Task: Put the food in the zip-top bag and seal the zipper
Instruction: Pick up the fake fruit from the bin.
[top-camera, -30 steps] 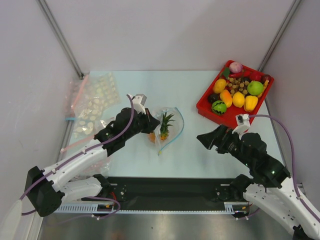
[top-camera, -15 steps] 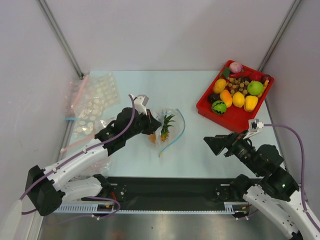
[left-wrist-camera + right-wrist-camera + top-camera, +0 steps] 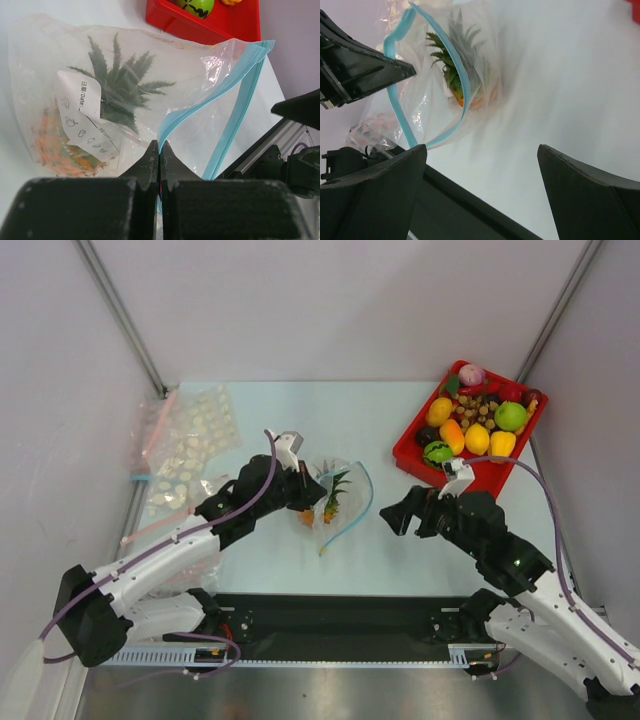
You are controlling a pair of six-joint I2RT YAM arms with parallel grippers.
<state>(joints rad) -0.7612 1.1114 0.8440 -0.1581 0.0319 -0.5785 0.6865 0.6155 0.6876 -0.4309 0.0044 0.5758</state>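
Observation:
The clear zip-top bag lies mid-table with its mouth gaping, and the orange pineapple with green leaves is inside it. My left gripper is shut on the light-blue zipper at the bag's near-left edge. In the left wrist view its fingertips pinch the strip, with the pineapple behind the plastic. My right gripper stands open and empty just right of the bag. In the right wrist view it is above bare table, apart from the zipper and pineapple. More food, including a green dark-marked fruit, lies in the tray.
A red tray at the back right holds a yellow piece, a dark piece and several other toy foods. A pile of clear bags with pink strips lies at the back left. A black rail runs along the near edge.
My right arm pulled back to the right, then swung left and now sits close to the bag's mouth, still open. The left gripper kept its grip and shifted slightly right.

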